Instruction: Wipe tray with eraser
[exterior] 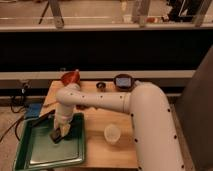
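The green tray (35, 150) lies at the front left of the wooden table, overhanging its left edge. My gripper (59, 133) reaches down into the tray's right half from the white arm (100, 100) that stretches in from the right. A dark block, the eraser (56, 136), sits under the gripper on the tray's bottom.
A red-orange bowl (71, 78) stands at the back left of the table. A small dark cup (101, 85) and a dark round bowl (122, 81) stand at the back middle. A pale cup (112, 133) stands just right of the tray. A blue flat object (33, 111) lies left of the table.
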